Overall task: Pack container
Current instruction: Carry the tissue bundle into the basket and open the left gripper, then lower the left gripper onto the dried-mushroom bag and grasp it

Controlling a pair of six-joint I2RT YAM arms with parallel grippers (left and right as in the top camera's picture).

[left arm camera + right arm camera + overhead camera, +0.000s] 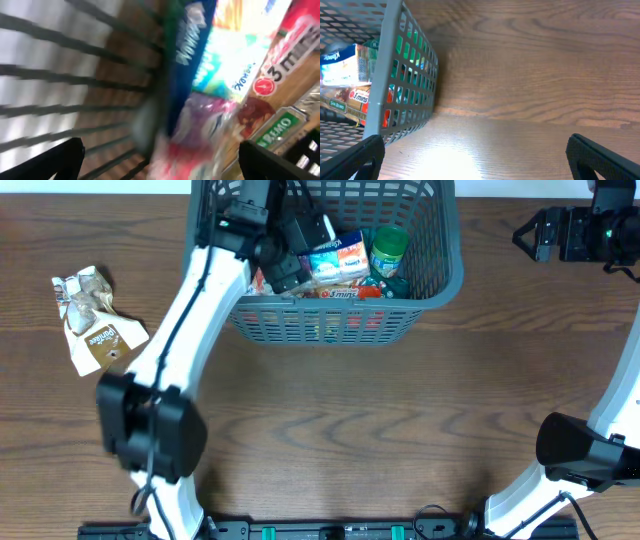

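Observation:
The dark grey lattice container stands at the table's far middle. In it lie a blue-and-white pack, a green-lidded jar and a red "3 mins" pack. My left gripper is inside the container at its left side, jaws wide apart. In the blurred left wrist view the open left gripper sits over a pink-red packet, beside the container wall and the blue pack. My right gripper is open and empty, right of the container, over bare table.
A crumpled brown-and-white snack packet lies on the wooden table at the far left, outside the container. The left arm stretches from the front edge up to the container. The right arm's base stands at the front right.

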